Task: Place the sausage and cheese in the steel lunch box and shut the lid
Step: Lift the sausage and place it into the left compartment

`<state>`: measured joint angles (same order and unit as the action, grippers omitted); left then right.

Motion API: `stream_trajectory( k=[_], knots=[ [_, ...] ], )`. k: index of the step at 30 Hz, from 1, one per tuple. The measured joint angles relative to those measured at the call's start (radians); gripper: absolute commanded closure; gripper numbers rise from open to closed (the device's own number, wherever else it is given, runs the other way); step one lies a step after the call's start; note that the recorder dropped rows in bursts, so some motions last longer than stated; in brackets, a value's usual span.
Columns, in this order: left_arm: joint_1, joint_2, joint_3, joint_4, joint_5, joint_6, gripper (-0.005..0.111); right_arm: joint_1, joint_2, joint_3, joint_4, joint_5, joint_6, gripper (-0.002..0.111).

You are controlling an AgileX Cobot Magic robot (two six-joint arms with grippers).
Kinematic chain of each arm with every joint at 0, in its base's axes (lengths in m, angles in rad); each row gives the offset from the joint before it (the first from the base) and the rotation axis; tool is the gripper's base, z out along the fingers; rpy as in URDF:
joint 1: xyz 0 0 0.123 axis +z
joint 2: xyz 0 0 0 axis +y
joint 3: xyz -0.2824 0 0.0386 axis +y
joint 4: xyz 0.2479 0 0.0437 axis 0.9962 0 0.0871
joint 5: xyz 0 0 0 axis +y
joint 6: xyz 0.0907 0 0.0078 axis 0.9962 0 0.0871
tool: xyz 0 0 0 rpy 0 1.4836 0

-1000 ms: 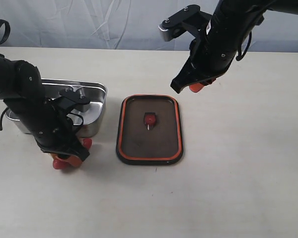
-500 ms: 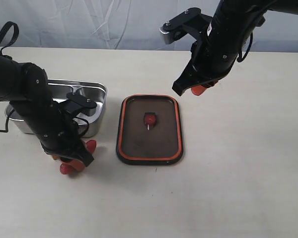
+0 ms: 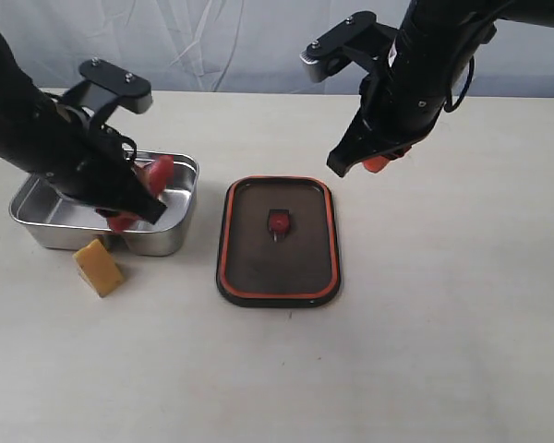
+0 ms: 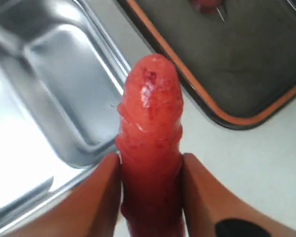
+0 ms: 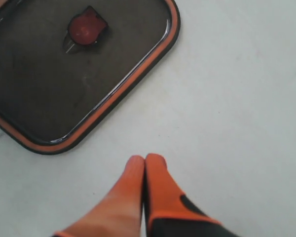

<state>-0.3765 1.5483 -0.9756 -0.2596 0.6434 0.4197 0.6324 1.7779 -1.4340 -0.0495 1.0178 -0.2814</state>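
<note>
My left gripper (image 3: pixel 140 196) is shut on the glossy red sausage (image 3: pixel 159 170), held above the right end of the steel lunch box (image 3: pixel 46 226). In the left wrist view the sausage (image 4: pixel 150 143) stands out between the two orange fingers (image 4: pixel 96 197), over the box's rim (image 4: pixel 106 52). The yellow cheese (image 3: pixel 98 268) lies on the table in front of the box. The dark lid (image 3: pixel 277 268), orange-rimmed with a red valve (image 3: pixel 278 221), lies flat to the right of the box. My right gripper (image 3: pixel 377 163) hangs shut and empty above the table to the right of the lid.
Both compartments of the box look empty. In the right wrist view the lid (image 5: pixel 49 94) lies close to bare pale tabletop (image 5: pixel 237 98). A grey cloth backdrop (image 3: pixel 212 46) closes off the far side of the table.
My left gripper has lifted the sausage from the table in front of the box up over the box. The cheese, hidden before, now shows. The right arm barely moved.
</note>
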Motion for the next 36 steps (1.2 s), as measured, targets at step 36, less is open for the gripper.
stream_trajectory(
  k=[36],
  knots=[
    [0.214,0.35,-0.146,0.162,-0.104,-0.102,0.082,0.0,0.0,0.0,0.005,-0.017,0.031,0.108]
  ],
)
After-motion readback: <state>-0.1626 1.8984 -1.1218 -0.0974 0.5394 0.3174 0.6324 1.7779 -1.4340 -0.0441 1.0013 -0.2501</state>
